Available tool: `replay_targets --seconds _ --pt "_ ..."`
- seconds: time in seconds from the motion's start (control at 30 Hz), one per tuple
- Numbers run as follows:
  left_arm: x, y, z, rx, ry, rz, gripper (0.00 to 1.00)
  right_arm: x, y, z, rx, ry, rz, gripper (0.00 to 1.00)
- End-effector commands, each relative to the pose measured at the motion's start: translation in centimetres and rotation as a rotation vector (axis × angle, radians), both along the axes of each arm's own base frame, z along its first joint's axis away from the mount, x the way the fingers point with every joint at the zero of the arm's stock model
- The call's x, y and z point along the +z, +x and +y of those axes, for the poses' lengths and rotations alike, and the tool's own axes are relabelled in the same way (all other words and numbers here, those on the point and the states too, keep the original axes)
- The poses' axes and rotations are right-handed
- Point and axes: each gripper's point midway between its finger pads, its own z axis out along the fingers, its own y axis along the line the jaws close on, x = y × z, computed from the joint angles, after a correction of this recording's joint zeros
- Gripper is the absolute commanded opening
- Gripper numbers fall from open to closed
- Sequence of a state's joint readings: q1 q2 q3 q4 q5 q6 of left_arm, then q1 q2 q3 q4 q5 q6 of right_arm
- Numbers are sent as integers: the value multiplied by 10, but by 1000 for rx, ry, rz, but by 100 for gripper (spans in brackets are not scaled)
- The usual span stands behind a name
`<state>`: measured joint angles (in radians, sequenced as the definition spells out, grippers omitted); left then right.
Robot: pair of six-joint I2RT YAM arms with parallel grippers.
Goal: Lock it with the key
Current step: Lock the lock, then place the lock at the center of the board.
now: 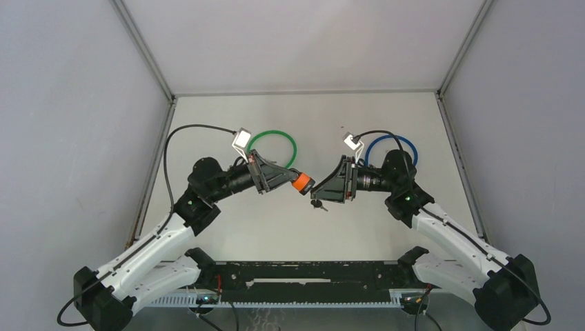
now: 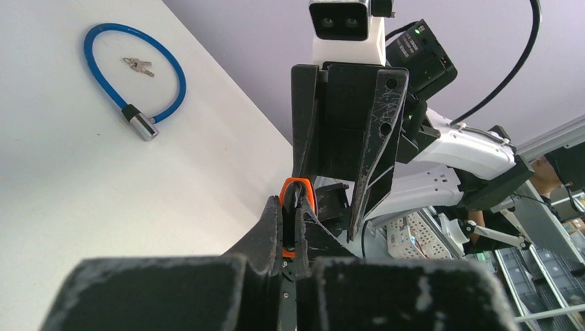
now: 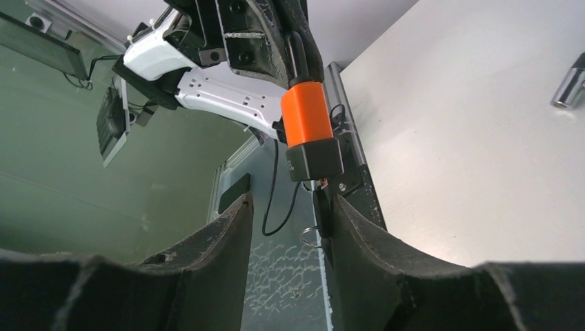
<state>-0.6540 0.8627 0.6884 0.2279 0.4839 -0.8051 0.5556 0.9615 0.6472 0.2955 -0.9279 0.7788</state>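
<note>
Orange lock barrel (image 1: 301,183) held aloft over mid-table, clenched btwn the fingers of the L gripper (image 2: 290,222). Its shackle is short and dark; a separate green cable (image 1: 273,132) lock lies on the table behind the L gripper. Black keyway end faces the R gripper (image 3: 291,205). Key (image 3: 322,207) sits right under that black end, apparently seated in the keyway w/ ring dangling; depth of insertion cannot be told. R fingers are spread apart, one on either side of the key head. The key is just beside one finger, not pinched.

Step in hand (judged): insertion looks done; the turn is not yet made. Next move calls for the R fingers to pinch flat on the key head, then a wrist roll about the barrel axis, w/ the L grip firm against the torque. Any off-axis pull could bend the key or drag it out.

Room: grippers are nearly tip to tip, so little slack btwn them. Work is in the air above the table (image 1: 290,234). Blue cable lock (image 2: 141,126) w/ spare keys (image 2: 138,65) lies well apart, behind the R arm. Enclosure walls (image 1: 69,138) stand well off on both sides.
</note>
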Motion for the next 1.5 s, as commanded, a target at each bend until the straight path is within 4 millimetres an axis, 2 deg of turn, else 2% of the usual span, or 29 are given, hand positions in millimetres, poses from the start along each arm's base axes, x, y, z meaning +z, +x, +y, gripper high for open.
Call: replay_targets --seconds 0.0,0.37,0.47,0.5,0.53,0.67,0.77,1.0,1.1,1.17,1.23,1.3,1.37,1.47 --pt "54 -7 8 -10 -99 -162 0 16 -10 -1 64 52 -71 52" --pt "58 -17 4 -90 -139 -164 0 14 -3 7 95 70 -37 34" --pt "57 -17 3 -97 -138 -160 0 15 -1 7 88 75 -32 15" --pt "57 -18 3 -99 -137 -160 0 14 0 7 83 74 -28 5" --pt "57 -17 3 -100 -137 -159 0 14 2 7 78 72 -25 0" --pt "57 -15 4 -93 -133 -162 0 10 6 7 52 59 -21 0" --pt "58 -7 10 -61 -132 -154 0 -1 7 6 42 23 -18 0" --pt "66 33 34 49 -127 -124 0 -37 -7 2 49 -24 66 0" --pt "60 56 36 109 -57 -112 0 -49 1 -7 -46 -62 89 0" --pt "49 75 31 135 11 -82 0 -62 19 -17 -181 -115 131 0" --pt "36 100 22 137 83 -34 0 -80 45 -37 -378 -187 185 0" --pt "2 130 9 118 173 75 0 -106 63 -65 -573 -266 278 0" --pt "-32 147 -10 47 218 178 0 -123 69 -86 -692 -294 330 0" --pt "-73 150 -39 -43 292 250 0 -131 69 -112 -812 -303 349 0"
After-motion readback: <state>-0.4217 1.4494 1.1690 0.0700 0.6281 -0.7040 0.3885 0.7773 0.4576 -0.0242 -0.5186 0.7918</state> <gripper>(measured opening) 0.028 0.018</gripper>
